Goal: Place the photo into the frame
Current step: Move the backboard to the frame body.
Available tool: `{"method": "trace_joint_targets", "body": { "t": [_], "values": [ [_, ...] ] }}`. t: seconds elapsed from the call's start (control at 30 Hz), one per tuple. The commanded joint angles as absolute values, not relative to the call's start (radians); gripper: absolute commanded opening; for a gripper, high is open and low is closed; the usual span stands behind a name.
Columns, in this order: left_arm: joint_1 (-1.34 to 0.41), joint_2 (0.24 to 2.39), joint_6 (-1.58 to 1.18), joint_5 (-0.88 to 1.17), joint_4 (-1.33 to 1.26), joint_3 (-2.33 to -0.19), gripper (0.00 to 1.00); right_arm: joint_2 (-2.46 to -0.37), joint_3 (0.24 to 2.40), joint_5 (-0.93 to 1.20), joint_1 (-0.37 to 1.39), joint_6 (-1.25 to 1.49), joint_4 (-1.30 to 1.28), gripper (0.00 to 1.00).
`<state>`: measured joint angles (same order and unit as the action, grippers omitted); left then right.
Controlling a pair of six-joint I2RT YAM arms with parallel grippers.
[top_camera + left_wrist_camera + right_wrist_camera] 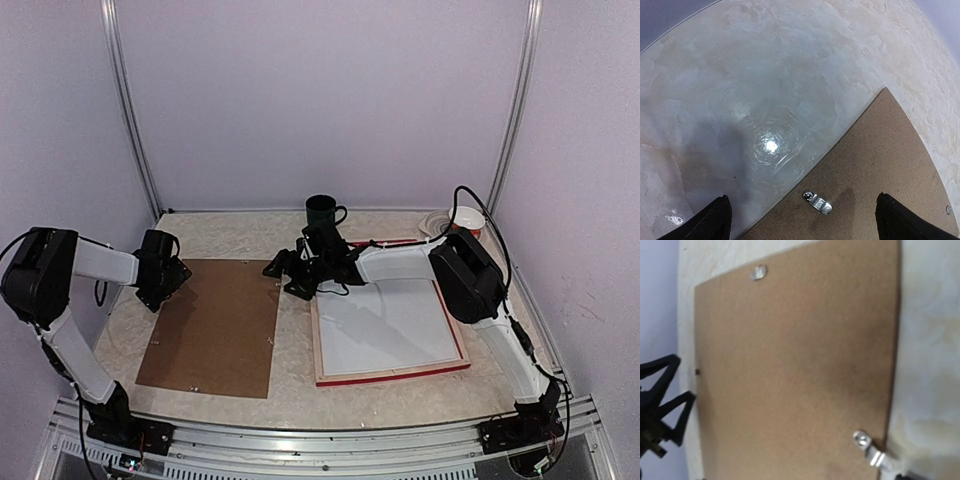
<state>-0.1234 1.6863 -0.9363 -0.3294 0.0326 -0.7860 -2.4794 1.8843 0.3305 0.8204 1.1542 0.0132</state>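
Observation:
The frame (392, 372) lies back up at centre right, with its red outer edge and pale wood back showing. A plain white sheet (385, 330) fills its opening. No cat print shows, and I cannot tell whether the sheet is the photo's back. My right gripper (285, 278) is open and empty, left of the frame, over the upper right corner of the brown backing board (215, 325). In the right wrist view the gripper (805, 476) looks onto the board (795, 365). My left gripper (158, 290) (802, 222) is open and empty over the board's upper left corner (880, 165).
A dark mug (322, 211) stands at the back, just behind the right wrist. A white round object (466, 217) sits at the back right corner. Small metal clips (817, 201) (869, 449) are fixed near the board's edges. Walls close in on both sides and behind.

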Motion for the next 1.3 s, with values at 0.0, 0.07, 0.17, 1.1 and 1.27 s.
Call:
{"method": "trace_joint_targets", "body": {
  "t": [0.0,0.07,0.17,1.1,1.27],
  "values": [
    [-0.137,1.693,-0.948,-0.256,0.066,-0.759,0.99,-2.479,1.853,0.377,0.799,1.196,0.065,0.81],
    [-0.137,1.692,-0.948,-0.256,0.067,-0.757,0.99,-2.479,1.869,0.354,0.8,1.183,0.033,0.81],
    [-0.137,1.692,-0.952,-0.256,0.065,-0.758,0.99,-2.497,1.948,0.287,0.807,1.138,-0.091,0.81],
    [-0.187,1.675,-0.973,-0.166,0.008,-0.689,0.99,-2.535,2.054,0.244,0.829,1.098,-0.245,0.83],
    [-0.187,1.653,-0.973,-0.173,0.009,-0.683,0.99,-2.487,2.028,0.178,0.834,1.081,-0.319,0.84]
  ]
}}
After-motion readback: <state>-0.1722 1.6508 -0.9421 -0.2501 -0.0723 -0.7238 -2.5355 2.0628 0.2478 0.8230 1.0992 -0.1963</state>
